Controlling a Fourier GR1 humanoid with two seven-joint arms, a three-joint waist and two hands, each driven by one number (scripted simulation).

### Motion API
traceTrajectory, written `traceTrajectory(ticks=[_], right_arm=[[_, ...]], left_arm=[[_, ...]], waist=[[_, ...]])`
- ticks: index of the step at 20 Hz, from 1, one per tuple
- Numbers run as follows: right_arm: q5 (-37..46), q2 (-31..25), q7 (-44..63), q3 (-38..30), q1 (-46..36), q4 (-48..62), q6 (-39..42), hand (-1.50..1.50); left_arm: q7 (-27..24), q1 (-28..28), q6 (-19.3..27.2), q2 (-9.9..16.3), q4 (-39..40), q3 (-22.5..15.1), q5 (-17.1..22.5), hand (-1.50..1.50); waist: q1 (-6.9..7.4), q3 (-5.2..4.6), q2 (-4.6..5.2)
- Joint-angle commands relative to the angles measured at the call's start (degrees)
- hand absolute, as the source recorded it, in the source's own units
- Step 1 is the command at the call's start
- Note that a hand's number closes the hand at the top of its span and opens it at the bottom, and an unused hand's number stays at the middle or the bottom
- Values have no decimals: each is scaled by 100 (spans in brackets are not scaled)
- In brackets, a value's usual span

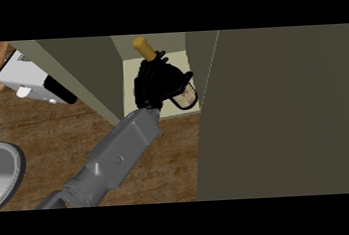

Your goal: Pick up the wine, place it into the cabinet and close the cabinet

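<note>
left hand (155,85) curled round the wine bottle (182,95) inside the open cabinet (94,68)

Wine bottle (177,92) held inside the open cabinet (94,68)

The hand (155,85) curls round the bottle within the cabinet's opening, between the left wall and the door (288,108) standing at the right. The forearm (113,158) crosses the counter (172,154) from the lower left. A toaster (31,79) sits left of the cabinet; a plate (3,173) lies at the left edge.
</note>
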Motion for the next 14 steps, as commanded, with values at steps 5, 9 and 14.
traceTrajectory(ticks=[5,9,14], right_arm=[[69,66,-97,51,-70,192,-21,-150],[36,-43,-185,-62,33,212,94,-150],[117,72,-78,112,31,76,-31,-150]], left_arm=[[-103,-411,332,-14,50,-162,546,-150],[-160,-401,338,-14,240,-398,546,-150],[-206,-464,565,-14,426,-888,247,-150]], waist=[[-21,3,18],[-9,8,15],[49,7,-14]])
